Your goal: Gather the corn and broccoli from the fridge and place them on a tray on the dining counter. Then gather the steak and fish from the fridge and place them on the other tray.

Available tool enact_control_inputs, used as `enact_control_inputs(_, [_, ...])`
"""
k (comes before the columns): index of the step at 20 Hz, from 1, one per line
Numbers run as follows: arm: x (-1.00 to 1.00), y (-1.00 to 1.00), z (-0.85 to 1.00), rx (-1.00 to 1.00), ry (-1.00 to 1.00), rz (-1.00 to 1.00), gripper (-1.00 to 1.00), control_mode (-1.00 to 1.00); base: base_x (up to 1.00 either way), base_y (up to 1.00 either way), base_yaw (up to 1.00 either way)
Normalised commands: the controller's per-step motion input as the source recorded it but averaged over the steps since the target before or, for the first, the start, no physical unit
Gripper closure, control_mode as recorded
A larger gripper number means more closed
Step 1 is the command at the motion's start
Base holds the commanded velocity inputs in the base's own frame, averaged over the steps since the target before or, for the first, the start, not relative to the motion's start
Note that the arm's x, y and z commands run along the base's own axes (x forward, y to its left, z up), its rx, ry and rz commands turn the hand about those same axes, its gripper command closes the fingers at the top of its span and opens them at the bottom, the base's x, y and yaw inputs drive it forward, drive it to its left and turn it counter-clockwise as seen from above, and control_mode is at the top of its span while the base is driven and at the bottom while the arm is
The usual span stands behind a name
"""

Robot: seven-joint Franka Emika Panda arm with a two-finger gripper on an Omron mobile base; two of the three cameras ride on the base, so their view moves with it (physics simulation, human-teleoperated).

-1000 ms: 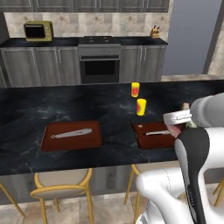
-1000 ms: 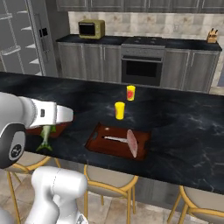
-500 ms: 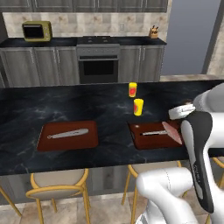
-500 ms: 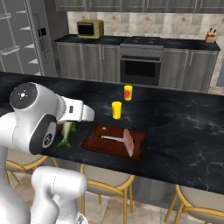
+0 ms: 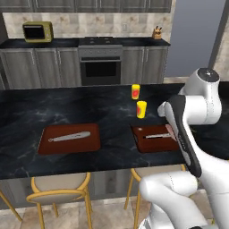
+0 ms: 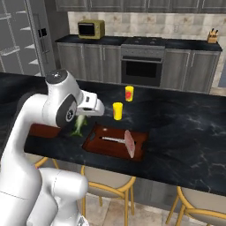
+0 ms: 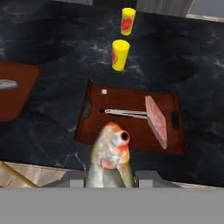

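My gripper (image 6: 80,119) is shut on the fish (image 7: 111,154), a pale green-grey fish with an orange head, which hangs over the dining counter (image 6: 185,128) just left of a brown tray (image 6: 98,145). In the hand view that tray (image 7: 127,127) lies ahead of the fish. It holds the pinkish steak (image 7: 156,120) and a grey utensil (image 7: 125,113). The steak (image 6: 129,143) lies at the tray's right end. A second brown tray (image 5: 69,142) further left holds a grey utensil. The grey fridge (image 6: 37,48) stands at the far left. Corn and broccoli are out of view.
Two yellow cups with red labels (image 7: 120,54) (image 7: 127,21) stand on the counter beyond the steak tray. Yellow-framed stools (image 5: 58,192) sit under the counter's near edge. Behind are dark cabinets with an oven (image 5: 100,67) and a microwave (image 5: 37,31).
The arm has swung the fish to the right, from over the counter's left part to the left edge of the steak tray. The views have shifted slightly.
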Motion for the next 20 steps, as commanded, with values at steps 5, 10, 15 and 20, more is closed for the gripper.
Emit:
enact_control_inputs(5, [0.66,-0.01,-0.64,0.00,0.00,0.04,1.00,-1.00,0.00,0.00,0.00])
enact_control_inputs(10, [0.95,-0.01,-0.77,0.00,0.14,0.08,1.00,-1.00,0.00,0.00,0.00])
enact_control_inputs(15, [0.76,0.00,-0.68,0.00,0.22,0.05,1.00,-1.00,0.00,0.00,0.00])
enact_control_inputs(20, [0.52,0.00,-0.62,0.00,0.01,0.01,1.00,-1.00,0.00,0.00,0.00])
